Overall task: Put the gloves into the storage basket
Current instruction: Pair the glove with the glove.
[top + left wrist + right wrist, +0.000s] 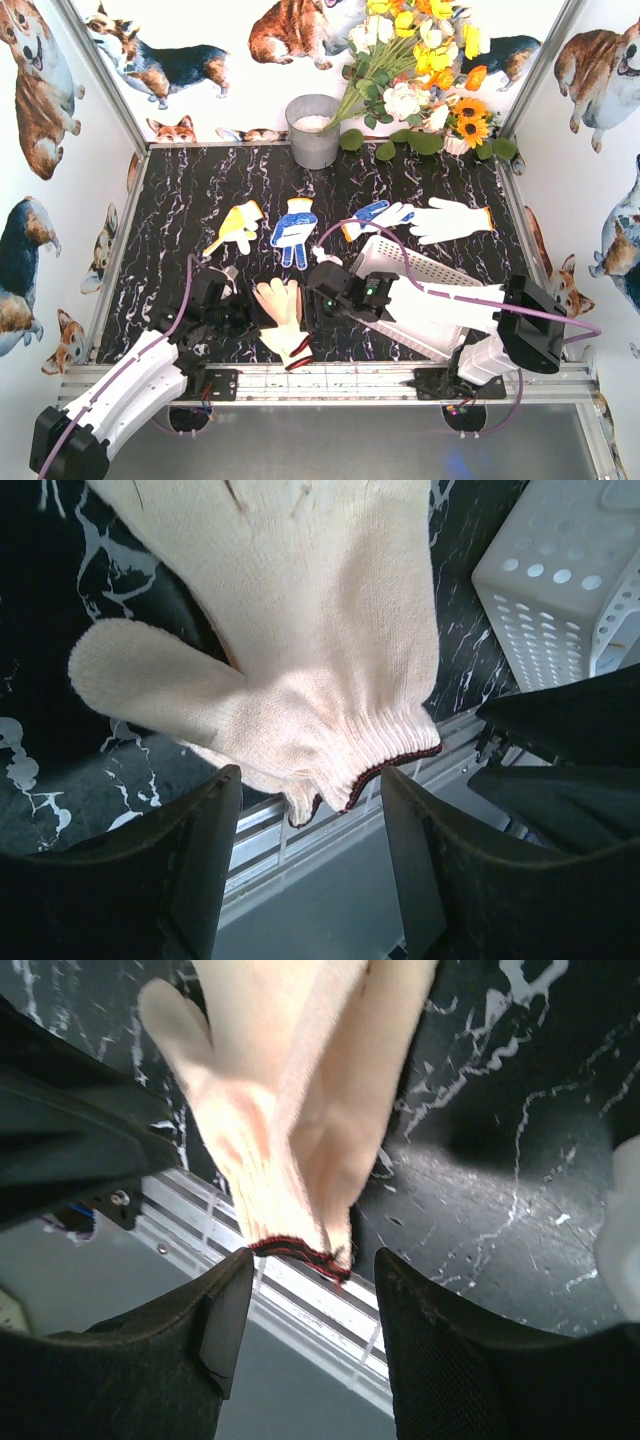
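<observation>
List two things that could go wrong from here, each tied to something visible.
The left tool and the right tool both stand open at the cuff of the same cream glove, so they might collide or tug against each other. That cuff lies at the near edge of the table; a weak pinch could let it slide off.

A cream knit glove [283, 315] with a dark red cuff lies flat at the table's near edge, fingers pointing away, cuff overhanging the edge; farther back lie, from left to right, a yellow-palmed glove [237, 226], a blue-dotted glove [293, 232], a second blue-dotted glove [375, 215] and a white glove [450, 218] with an orange cuff. The white perforated storage basket [400, 262] sits right of the cream glove, partly hidden.
</observation>
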